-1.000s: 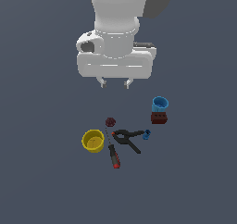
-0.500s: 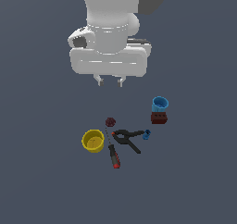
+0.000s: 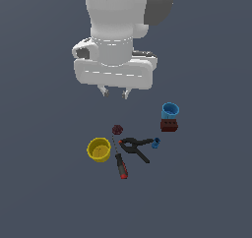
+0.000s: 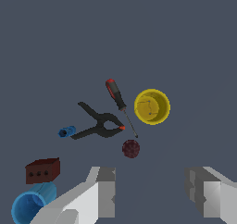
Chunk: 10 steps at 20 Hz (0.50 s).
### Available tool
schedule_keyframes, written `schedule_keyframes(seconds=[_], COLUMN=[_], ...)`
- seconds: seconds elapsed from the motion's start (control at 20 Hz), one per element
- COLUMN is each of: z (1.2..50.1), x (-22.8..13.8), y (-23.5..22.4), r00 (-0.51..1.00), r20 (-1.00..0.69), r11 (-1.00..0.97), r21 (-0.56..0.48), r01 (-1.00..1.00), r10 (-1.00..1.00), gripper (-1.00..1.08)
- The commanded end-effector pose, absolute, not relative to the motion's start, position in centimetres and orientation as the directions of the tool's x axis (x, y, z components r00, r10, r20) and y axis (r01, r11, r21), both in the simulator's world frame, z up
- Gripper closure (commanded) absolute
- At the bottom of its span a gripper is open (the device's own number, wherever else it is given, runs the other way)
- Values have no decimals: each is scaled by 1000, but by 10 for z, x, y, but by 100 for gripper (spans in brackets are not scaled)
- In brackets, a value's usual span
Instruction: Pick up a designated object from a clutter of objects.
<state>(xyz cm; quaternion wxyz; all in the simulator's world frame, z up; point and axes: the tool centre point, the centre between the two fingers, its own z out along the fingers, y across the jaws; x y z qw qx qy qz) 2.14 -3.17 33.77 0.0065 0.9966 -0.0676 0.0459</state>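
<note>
Gripper (image 3: pixel 114 92) hangs high above the clutter with fingers spread wide and nothing between them; yellow cup (image 3: pixel 99 149) stands upright on the floor at the exterior view's left edge of the group, apart from the rest. Main risk: the screwdriver (image 3: pixel 119 162) lies just beside the cup, shaft tip near the small dark red lump (image 3: pixel 116 129), so a finger coming down on that side could land on the shaft or nudge the cup over. The cup's tapered smooth wall could also slip from a shallow pinch.
</note>
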Motion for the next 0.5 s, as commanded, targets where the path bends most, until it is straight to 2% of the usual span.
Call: schedule_keyframes(seconds=[0.0, 0.45], z=[328, 276], x=[25, 42], y=[-35, -55], r00=[980, 915], r20=[102, 157], r11=[-985, -927], r21=[4, -19], r01=[-172, -375], r10=[-171, -373], gripper=[-20, -20])
